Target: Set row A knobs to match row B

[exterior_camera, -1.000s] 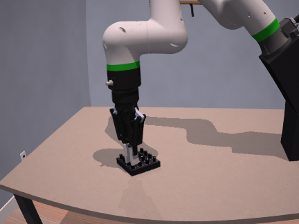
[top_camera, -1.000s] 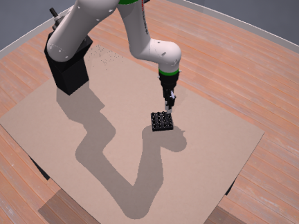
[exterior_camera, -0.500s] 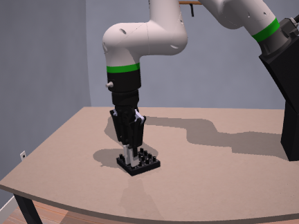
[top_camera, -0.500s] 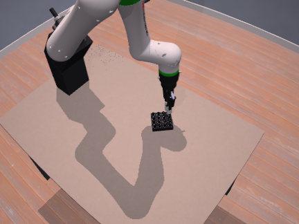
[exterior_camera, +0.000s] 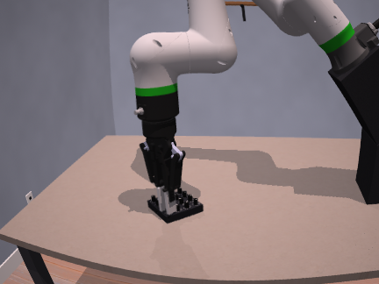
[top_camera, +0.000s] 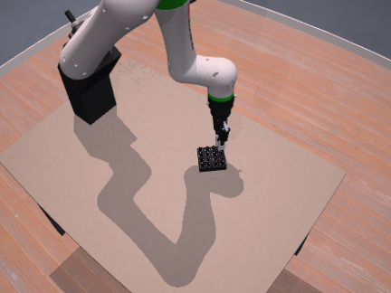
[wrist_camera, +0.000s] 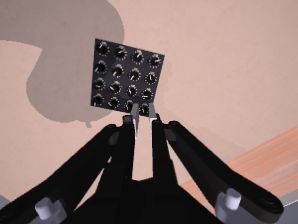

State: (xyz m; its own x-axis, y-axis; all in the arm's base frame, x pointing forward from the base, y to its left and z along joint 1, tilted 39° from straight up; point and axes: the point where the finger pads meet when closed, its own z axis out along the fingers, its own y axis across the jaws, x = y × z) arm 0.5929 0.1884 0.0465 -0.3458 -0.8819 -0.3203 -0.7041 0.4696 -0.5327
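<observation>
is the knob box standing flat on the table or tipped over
Standing flat: the knob box rests level on the table, knobs facing up, in the exterior and wrist views.
</observation>
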